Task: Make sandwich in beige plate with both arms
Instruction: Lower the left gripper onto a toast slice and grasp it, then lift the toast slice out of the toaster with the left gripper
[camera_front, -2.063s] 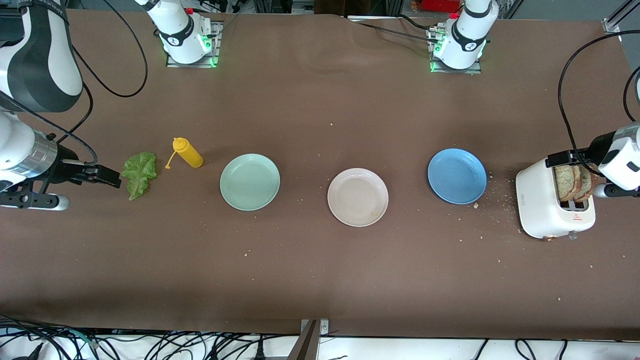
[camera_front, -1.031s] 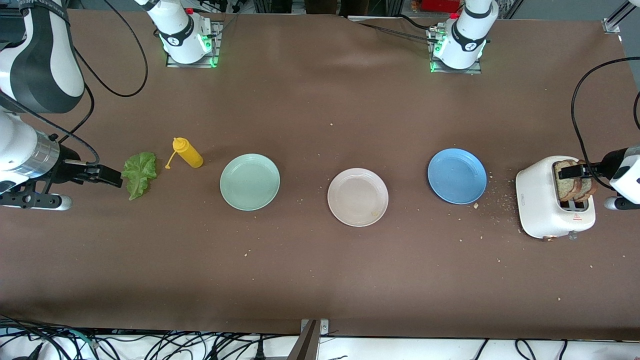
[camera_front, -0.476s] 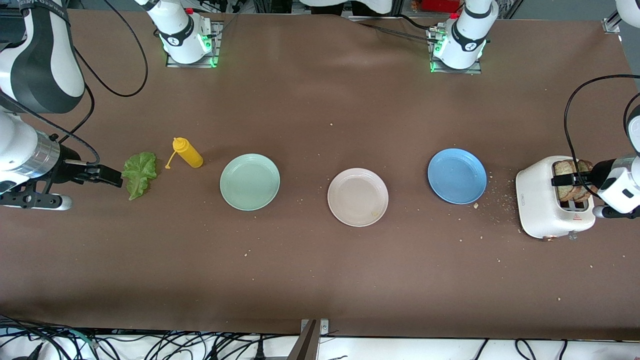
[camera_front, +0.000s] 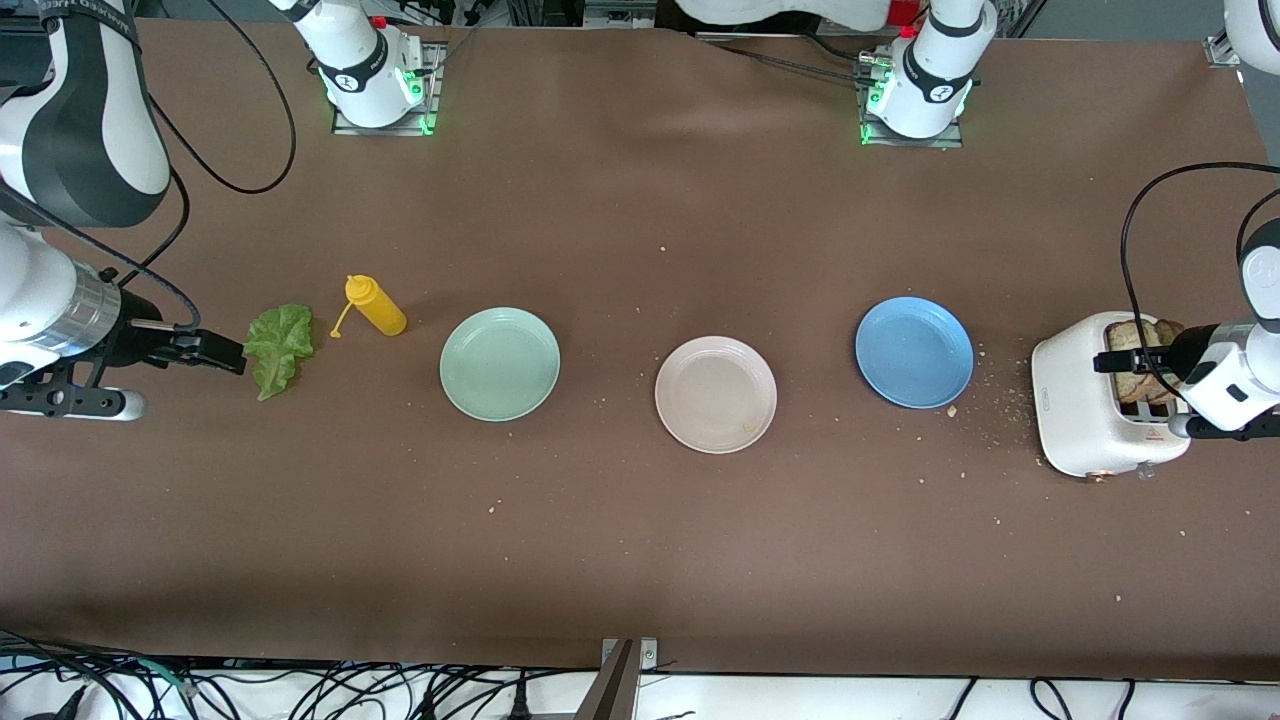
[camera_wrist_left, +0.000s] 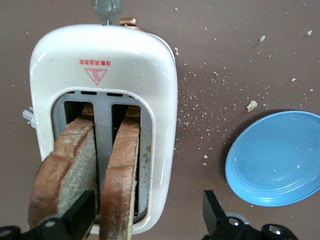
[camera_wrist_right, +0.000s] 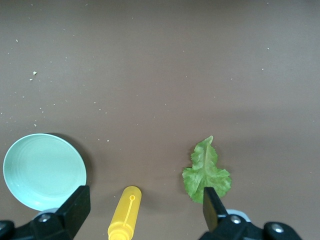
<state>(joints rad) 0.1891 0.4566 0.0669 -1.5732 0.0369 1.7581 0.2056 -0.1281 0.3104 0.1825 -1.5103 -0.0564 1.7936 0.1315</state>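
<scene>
A brown paper-covered counter fills my view. At the left arm's end, my left gripper hangs over the white two-slot toaster, jaws apart and straddling one of two brown wholegrain toast slices. I judge I should close squarely on that slice alone and lift straight up. The round beige plate sits mid-counter, bare, between a blue plate and a mint-green plate. My right gripper waits with jaws apart beside the ruffled green lettuce leaf, a yellow squeeze bottle close by.
</scene>
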